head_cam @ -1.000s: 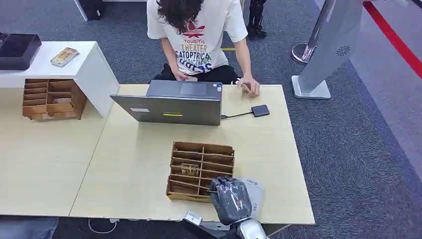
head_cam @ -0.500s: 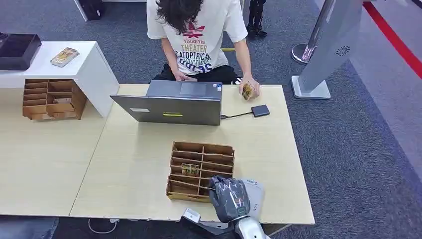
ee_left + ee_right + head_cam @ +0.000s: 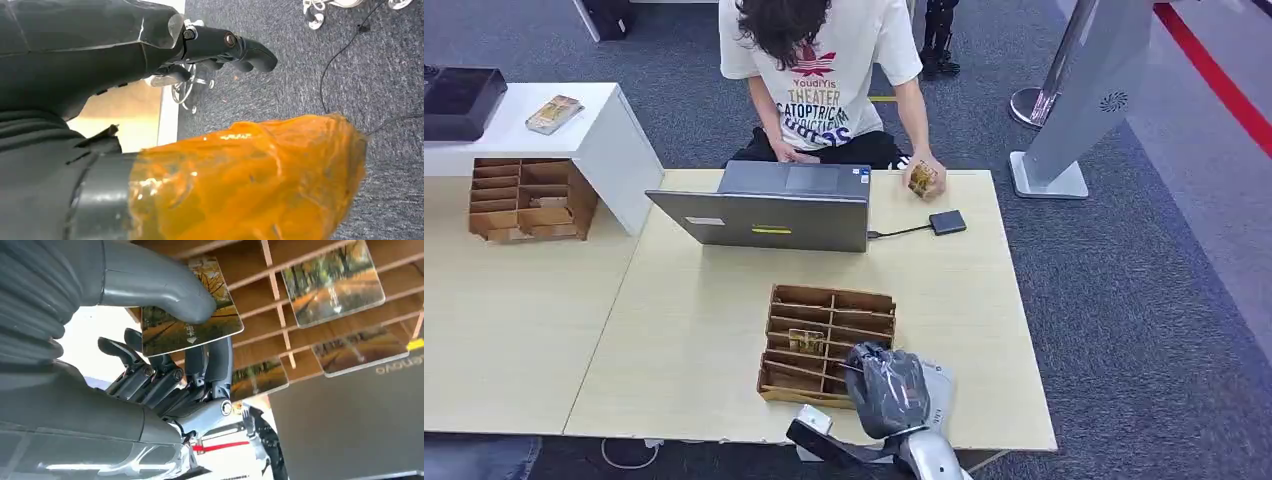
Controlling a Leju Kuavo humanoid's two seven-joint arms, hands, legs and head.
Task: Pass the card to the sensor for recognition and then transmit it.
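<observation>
At the near edge of the pale wooden tabletop (image 3: 694, 330), the robot's right hand (image 3: 165, 340) pinches a glossy autumn-scene card (image 3: 192, 327) between thumb and fingers beside the slotted wooden card rack (image 3: 829, 340). Pick-up looks done; next, carry it to the small dark sensor (image 3: 947, 221).
</observation>
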